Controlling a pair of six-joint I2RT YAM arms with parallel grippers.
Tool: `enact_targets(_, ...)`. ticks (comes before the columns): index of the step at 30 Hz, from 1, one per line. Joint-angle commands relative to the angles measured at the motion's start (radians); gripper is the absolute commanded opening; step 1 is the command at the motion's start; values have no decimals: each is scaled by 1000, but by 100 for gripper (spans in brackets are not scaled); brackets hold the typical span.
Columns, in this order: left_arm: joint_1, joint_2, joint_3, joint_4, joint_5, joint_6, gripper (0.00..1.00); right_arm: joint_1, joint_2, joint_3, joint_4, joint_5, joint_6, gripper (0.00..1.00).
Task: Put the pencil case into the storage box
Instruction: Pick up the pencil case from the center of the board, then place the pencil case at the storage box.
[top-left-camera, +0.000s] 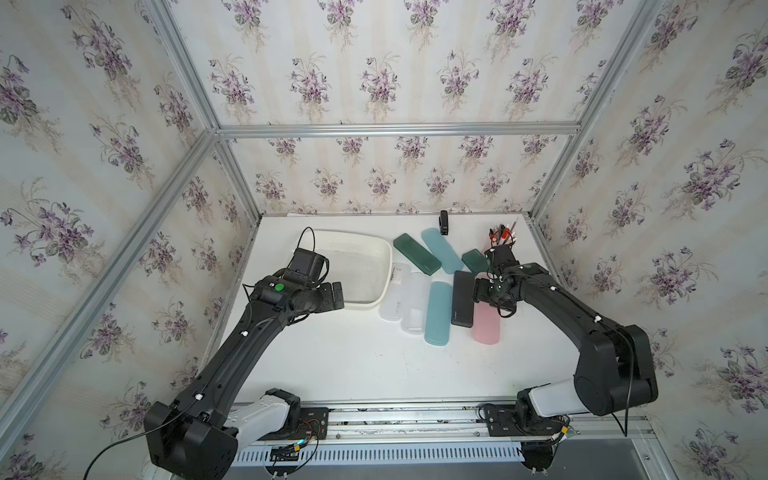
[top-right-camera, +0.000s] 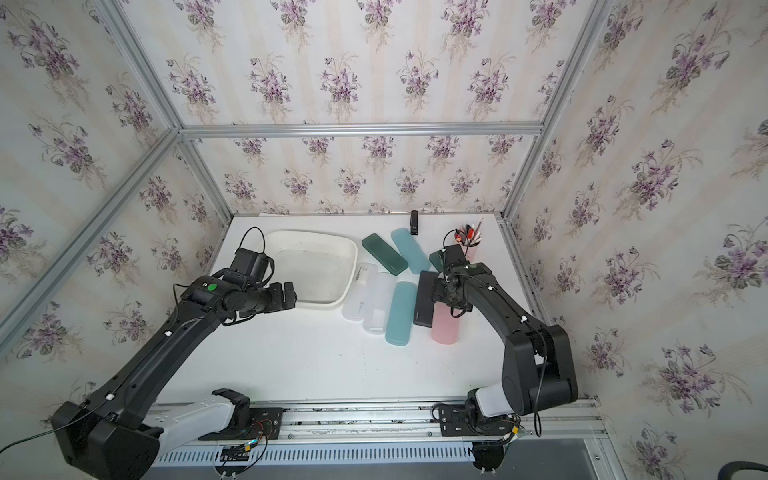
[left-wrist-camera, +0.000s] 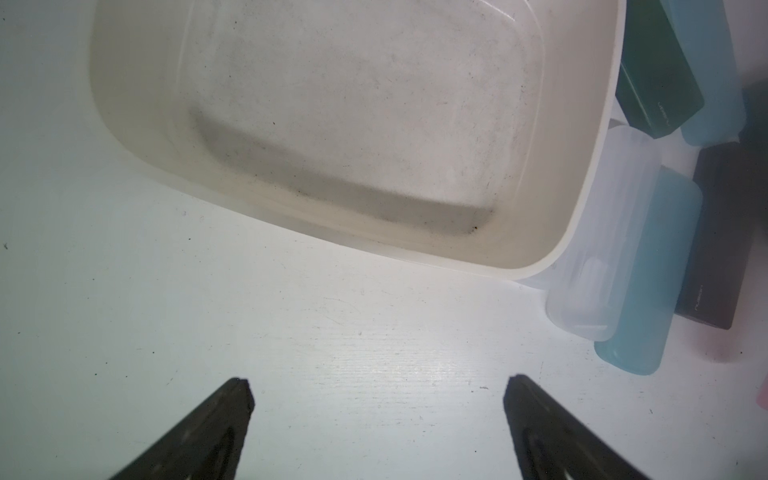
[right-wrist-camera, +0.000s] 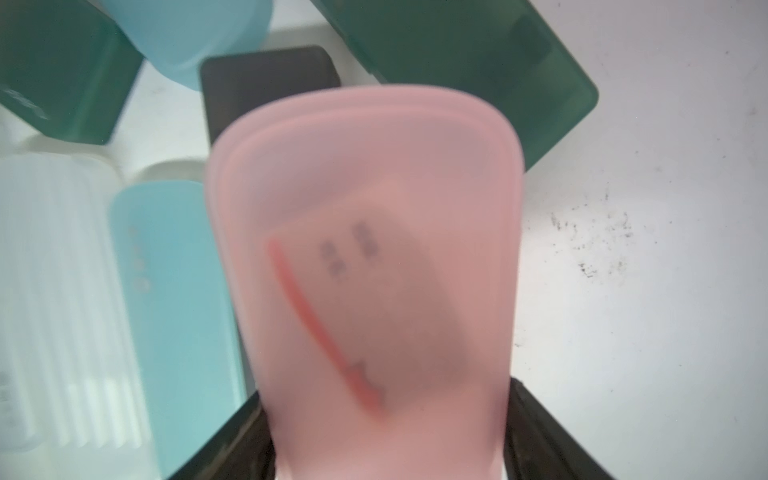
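Note:
The pink translucent pencil case (right-wrist-camera: 365, 249) is held off the table at the right end of a row of cases in both top views (top-left-camera: 487, 328) (top-right-camera: 445, 330). My right gripper (right-wrist-camera: 386, 436) reaches down over its far end (top-left-camera: 492, 303). Its black fingers (right-wrist-camera: 536, 432) press against both long sides, so it is shut on the case. The storage box (top-left-camera: 353, 270), a shallow white tub, stands empty at the back left (top-right-camera: 316, 266) (left-wrist-camera: 353, 104). My left gripper (left-wrist-camera: 378, 395) hovers open over bare table at the box's near left corner (top-left-camera: 338, 293), holding nothing.
Between box and pink case lie clear cases (top-left-camera: 405, 297), a light blue case (top-left-camera: 437, 313) and a black case (top-left-camera: 463, 299). Behind them are two dark green cases (top-left-camera: 417, 253) and another blue one (top-left-camera: 441, 250). A pen cup (top-left-camera: 503, 241) stands at the back right.

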Motion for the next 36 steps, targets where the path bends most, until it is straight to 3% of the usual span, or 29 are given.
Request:
enact_targets(1,0,17,9,30,-22,11,100,10,12,79,-1,-104,0,61)
enact_targets(10,0,85,61,23,-56,15,100,199,338,570,21,-211,54,60)
enact_targets(18,9,157,135,5,-110,26,100,373,809,1276,-73,-292,128,61)
enact_targets(20,12,169,140,10,-112,28,100,392,879,1363,-63,-317,161,61)
enact_targets(28,31,204,130,30,-114,49,100,468,938,1285,106,-312,275,61)
enact_targets(36,45,194,90,48,-108,75,100,495,958,1174,110,-182,369,62)
